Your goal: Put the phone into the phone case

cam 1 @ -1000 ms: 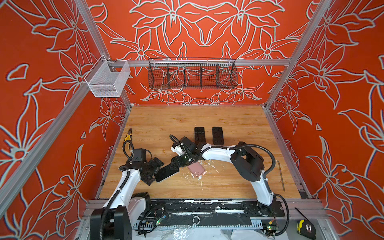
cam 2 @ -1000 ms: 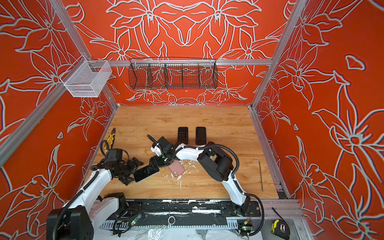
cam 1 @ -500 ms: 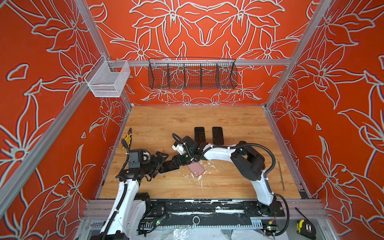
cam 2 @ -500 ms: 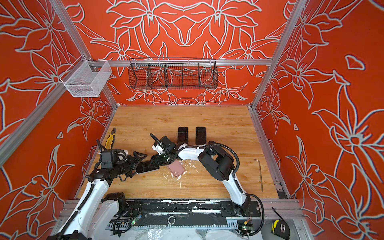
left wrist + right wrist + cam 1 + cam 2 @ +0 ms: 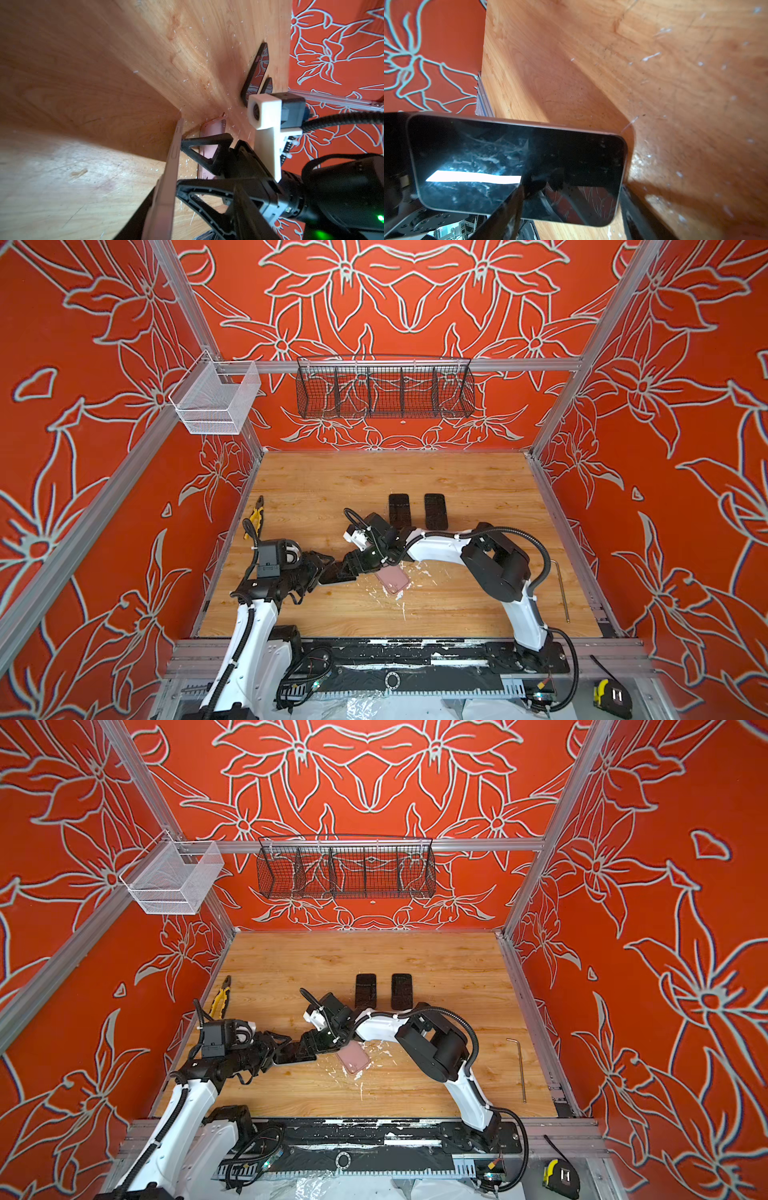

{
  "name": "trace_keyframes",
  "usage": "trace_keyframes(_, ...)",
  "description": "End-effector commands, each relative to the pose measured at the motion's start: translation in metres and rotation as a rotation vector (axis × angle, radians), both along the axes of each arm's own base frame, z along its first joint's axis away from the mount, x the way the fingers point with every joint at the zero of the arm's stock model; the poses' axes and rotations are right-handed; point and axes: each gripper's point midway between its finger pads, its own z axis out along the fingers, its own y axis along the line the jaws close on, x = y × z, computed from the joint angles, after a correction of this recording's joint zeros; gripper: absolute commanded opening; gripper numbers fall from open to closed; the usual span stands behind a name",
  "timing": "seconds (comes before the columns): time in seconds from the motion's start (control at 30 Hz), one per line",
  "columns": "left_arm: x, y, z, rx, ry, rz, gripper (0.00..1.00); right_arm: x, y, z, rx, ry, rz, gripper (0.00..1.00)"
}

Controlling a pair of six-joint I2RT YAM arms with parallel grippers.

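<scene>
Cannot judge clamp of left gripper (image 5: 323, 569); seat it squarely on phone (image 5: 337, 577), aloft on edge between both grippers. Keep right gripper (image 5: 352, 565) part open, fingertips against phone's screen. Then lower corner-first into pink phone case (image 5: 395, 580), flat on table (image 5: 457, 489) just beneath.

Looks like a robot lab: a test box w/ 2 robot arms. The left arm (image 5: 253, 626) & right arm (image 5: 494, 568) sit on a black rail (image 5: 415, 649) at the front, w/ lots of wires (image 5: 307, 676). Red flower walls (image 5: 407, 302) on metal bars (image 5: 519, 364) close in a wood table (image 5: 374, 472). A black wire basket (image 5: 384, 389) & a white basket (image 5: 216, 402) hang up high. Tools lie about: pliers (image 5: 257, 516), a bent metal key (image 5: 562, 589), a tape measure (image 5: 611, 697).
</scene>
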Motion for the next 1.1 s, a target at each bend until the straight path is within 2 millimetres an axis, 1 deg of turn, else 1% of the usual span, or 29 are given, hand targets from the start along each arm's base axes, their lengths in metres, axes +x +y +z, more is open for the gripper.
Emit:
trace_keyframes(0.0, 0.001, -0.005, 0.011, -0.019, -0.027, -0.025, 0.48, -0.010, -0.006, -0.019, -0.042, 0.031, 0.006, 0.73)
trace_keyframes(0.17, 0.001, -0.003, 0.009, -0.013, -0.016, -0.014, 0.33, -0.009, -0.007, -0.018, -0.036, 0.029, 0.001, 0.73)
trace_keyframes(0.23, 0.001, -0.004, 0.009, -0.016, -0.017, -0.016, 0.29, -0.009, -0.007, -0.016, -0.034, 0.028, 0.001, 0.73)
trace_keyframes(0.4, 0.002, -0.002, 0.011, -0.001, -0.020, -0.016, 0.15, -0.007, -0.007, -0.014, -0.028, 0.027, -0.001, 0.73)
trace_keyframes(0.57, 0.001, 0.000, 0.013, 0.016, -0.016, -0.011, 0.06, -0.006, -0.007, -0.011, -0.024, 0.026, -0.001, 0.73)
trace_keyframes(0.63, 0.001, 0.000, 0.015, 0.021, -0.026, -0.015, 0.02, -0.005, -0.007, -0.004, -0.013, 0.019, -0.002, 0.72)
trace_keyframes(0.7, 0.003, 0.001, 0.021, 0.028, -0.042, -0.015, 0.00, -0.001, -0.008, 0.008, 0.007, -0.005, -0.011, 0.72)
trace_keyframes(0.77, 0.006, 0.002, 0.032, 0.040, -0.074, -0.019, 0.00, 0.003, -0.010, 0.027, 0.037, -0.043, -0.021, 0.72)
trace_keyframes(0.87, 0.015, 0.004, 0.055, 0.061, -0.147, -0.019, 0.00, 0.011, -0.017, 0.062, 0.087, -0.105, -0.034, 0.72)
trace_keyframes(0.93, 0.022, 0.004, 0.076, 0.065, -0.216, -0.024, 0.00, 0.017, -0.025, 0.087, 0.118, -0.145, -0.049, 0.72)
trace_keyframes(0.97, 0.025, 0.004, 0.084, 0.067, -0.243, -0.026, 0.00, 0.019, -0.030, 0.096, 0.126, -0.158, -0.055, 0.72)
trace_keyframes(1.07, 0.035, 0.002, 0.114, 0.063, -0.339, -0.042, 0.00, 0.031, -0.055, 0.119, 0.142, -0.185, -0.101, 0.72)
